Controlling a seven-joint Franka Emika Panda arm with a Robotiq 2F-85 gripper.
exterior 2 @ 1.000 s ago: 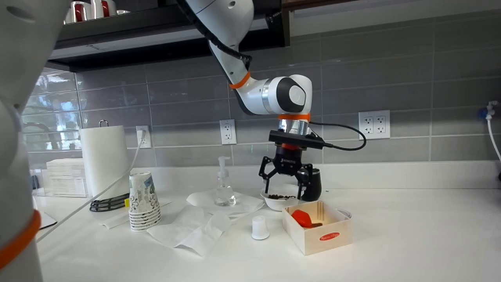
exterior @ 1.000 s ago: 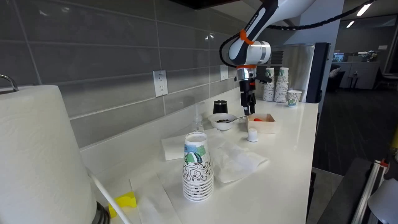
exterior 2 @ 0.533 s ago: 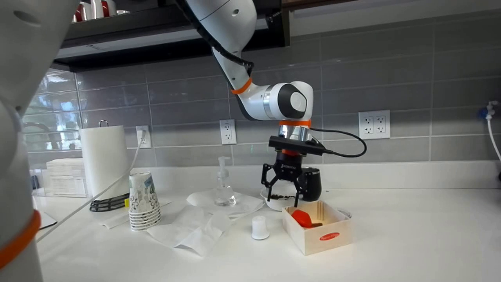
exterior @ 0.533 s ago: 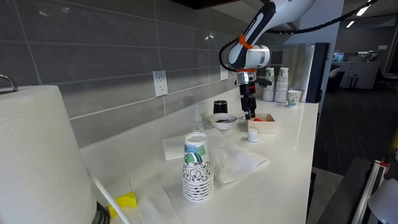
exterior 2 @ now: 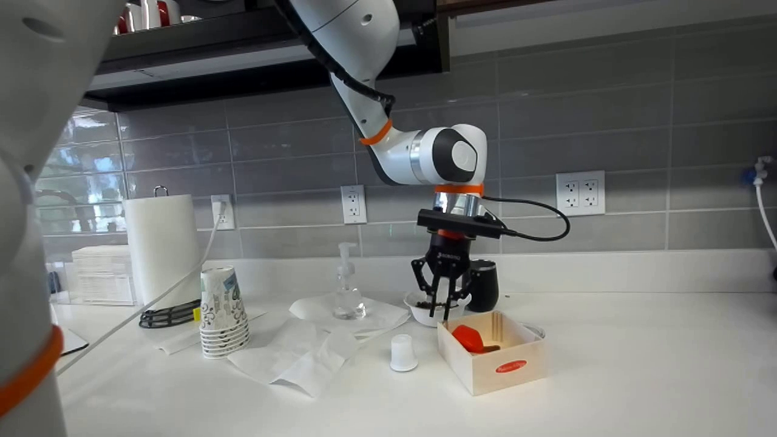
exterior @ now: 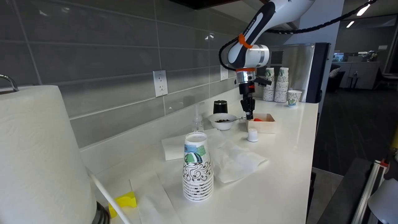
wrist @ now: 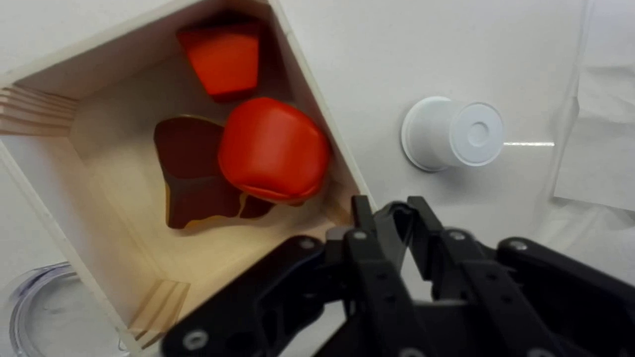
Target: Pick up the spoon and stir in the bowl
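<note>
The small white bowl (exterior: 222, 126) holds dark bits and stands near the wall in both exterior views. Out over its rim leans the spoon (exterior: 239, 118), its handle end reaching my gripper (exterior: 249, 117). Seen from above in the wrist view, the bent grey spoon handle (wrist: 391, 230) lies between the two black fingers of my gripper (wrist: 389, 208), which are closing on it. In an exterior view the gripper (exterior 2: 440, 314) points down in front of the bowl (exterior 2: 423, 315) and partly covers it. The fingers hide the handle's tip from outside.
A wooden box (exterior 2: 513, 370) with red things inside sits right beside the gripper. A white pod (exterior 2: 403, 353) stands near it. The black mug (exterior 2: 484, 285) is behind the bowl. A soap bottle (exterior 2: 348, 297), paper sheets (exterior 2: 303, 364) and stacked cups (exterior 2: 224, 312) are farther off.
My gripper has come down a little to the spoon's handle end, and its fingers have gone from wide open to nearly shut on it. The bowl and box have stayed in place.
</note>
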